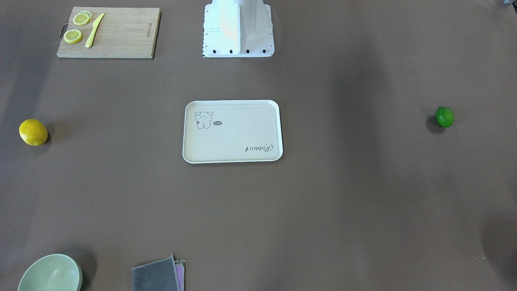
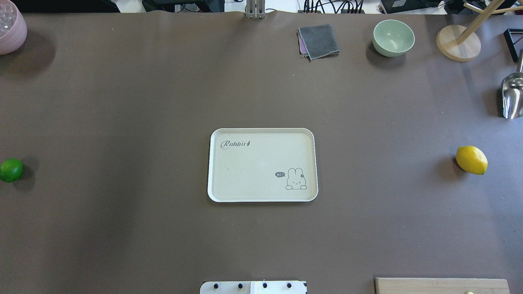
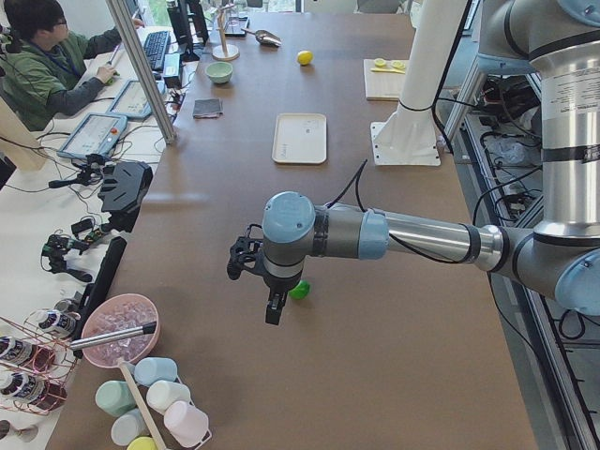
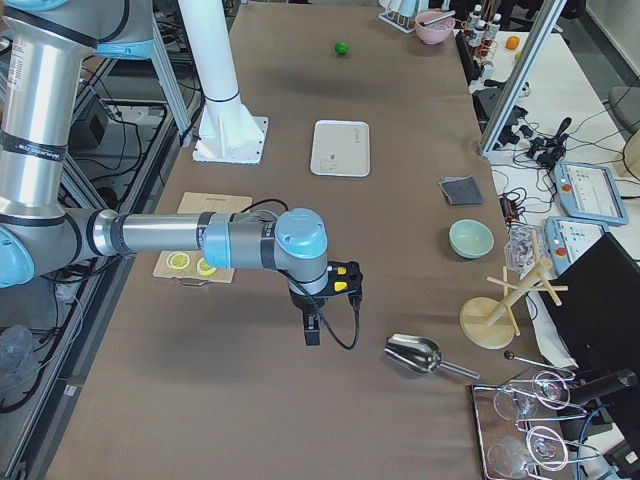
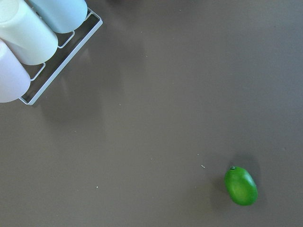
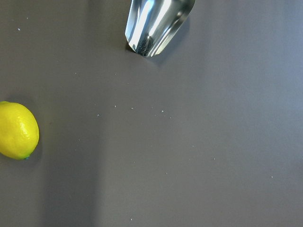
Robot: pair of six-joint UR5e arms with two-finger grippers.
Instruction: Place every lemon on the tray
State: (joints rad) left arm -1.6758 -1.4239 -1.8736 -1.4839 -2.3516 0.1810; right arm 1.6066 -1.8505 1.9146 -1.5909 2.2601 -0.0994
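Observation:
The cream tray (image 2: 253, 163) with the rabbit drawing lies at the table's middle with nothing on it. The yellow lemon (image 2: 471, 160) lies far to its right on the table and shows at the left edge of the right wrist view (image 6: 16, 130). The green lemon (image 2: 10, 170) lies at the far left edge and shows in the left wrist view (image 5: 241, 186). My left gripper (image 3: 272, 314) hovers above and beside the green lemon (image 3: 300, 290). My right gripper (image 4: 312, 333) hovers over the table's right end. Whether either is open or shut I cannot tell.
A wooden cutting board (image 1: 121, 32) holds lemon slices and a yellow knife. A green bowl (image 2: 393, 37), grey cloth (image 2: 318, 41), wooden stand (image 2: 457, 43) and metal scoop (image 2: 512, 96) stand at the far right. A pink bowl (image 2: 10, 28) and cup rack (image 5: 38, 33) are at the left end.

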